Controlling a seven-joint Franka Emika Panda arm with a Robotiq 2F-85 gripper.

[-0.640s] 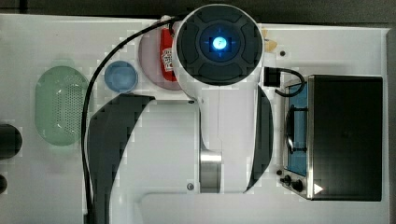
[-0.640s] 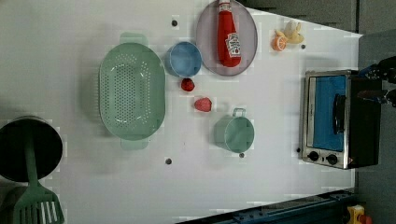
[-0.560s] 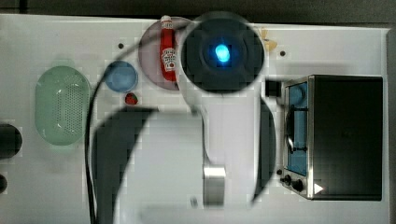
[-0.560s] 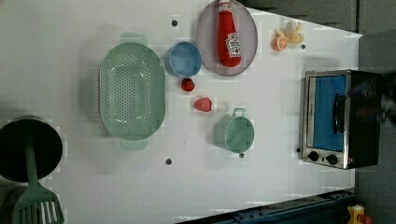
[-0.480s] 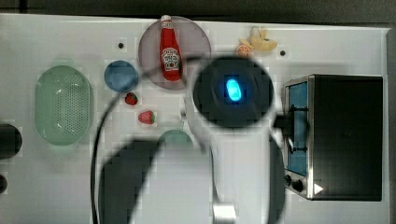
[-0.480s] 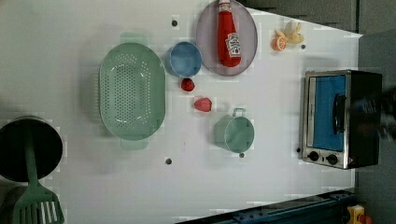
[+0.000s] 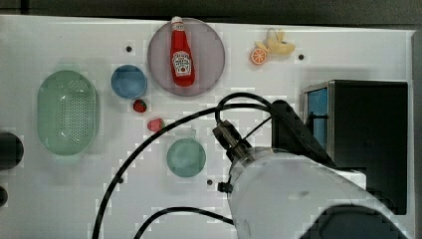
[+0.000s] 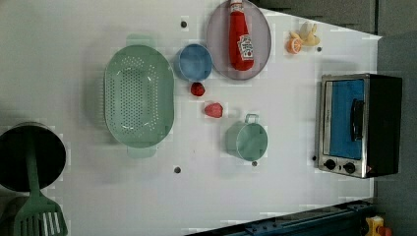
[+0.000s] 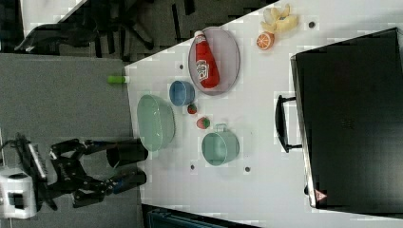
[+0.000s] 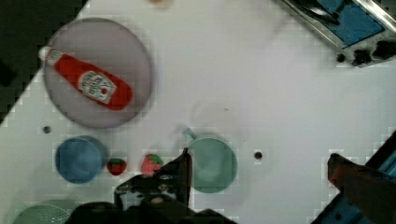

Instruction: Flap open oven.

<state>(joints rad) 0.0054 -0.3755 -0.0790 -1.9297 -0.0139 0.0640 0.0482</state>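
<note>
Oven: the large boxy toaster oven (image 8: pixel 358 125), with black top, silver metal frame, blue-tinted glass door and black bar handle (image 8: pixel 356 119), sits at the edge of the white table (image 8: pixel 275 196). Its door is shut, with the black knobs at one end of the front.

Arm: in the top view the white robot arm (image 7: pixel 293 194) now reaches in from the lower edge, its dark wrist end just beside the oven's door side (its cable loops back across the table).

Change: across the earlier top views the arm's round body lay over the purple round plate (image 7: pixel 186 56) and the red ketchup bottle (image 7: pixel 182 52). It has since slid off them toward the oven, so both are uncovered. In the left view the dark blur that hung at the oven's far side is gone.

Meaning: probably an approach still under way. Nothing touches the handle, so the door remains to be flapped open.

Gripper: in the wrist view the gripper (image 10: pixel 259 170) hangs above the table with its fingers (image 10: pixel 183 168) spread wide, holding nothing. The small teal pot (image 10: pixel 211 164) lies beneath it, well away from the oven.

Unmoved: the pot, the blue bowl (image 8: pixel 194 62) and the green oval colander (image 8: pixel 139 96) keep their places, all well apart from the oven.
</note>
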